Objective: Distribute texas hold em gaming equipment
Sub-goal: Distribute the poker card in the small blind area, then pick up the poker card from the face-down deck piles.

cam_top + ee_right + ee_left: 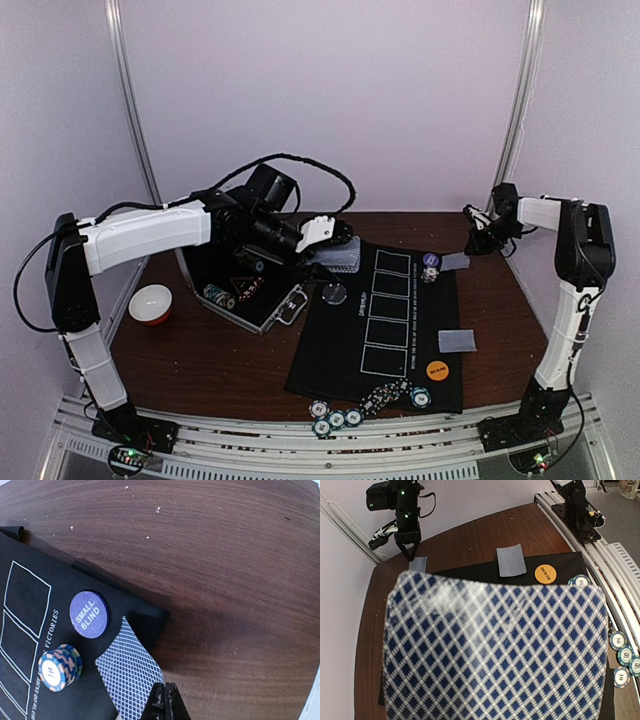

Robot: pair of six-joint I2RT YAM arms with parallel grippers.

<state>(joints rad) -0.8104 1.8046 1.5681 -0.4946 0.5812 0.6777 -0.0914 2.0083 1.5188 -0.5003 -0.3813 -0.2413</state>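
Note:
My left gripper [328, 240] hovers over the far left corner of the black mat [345, 345], shut on grey-blue-backed playing cards [340, 260]. Their diamond-patterned back [495, 650] fills the left wrist view and hides the fingers. My right gripper [478, 240] is at the mat's far right corner; its fingers [165, 700] are pressed together on the edge of a playing card [129, 672], which is tilted above the mat. Beside it are a purple "small blind" disc [89, 614] and a teal chip stack [60, 667]. An orange disc [437, 369] and another card [457, 340] lie at the mat's right.
The open silver case [250, 290] with chips inside stands left of the mat. A red-and-white bowl [151, 303] is further left. A black disc [335, 293] lies on the mat's left part. Several loose chips [336, 418] lie at the mat's near edge.

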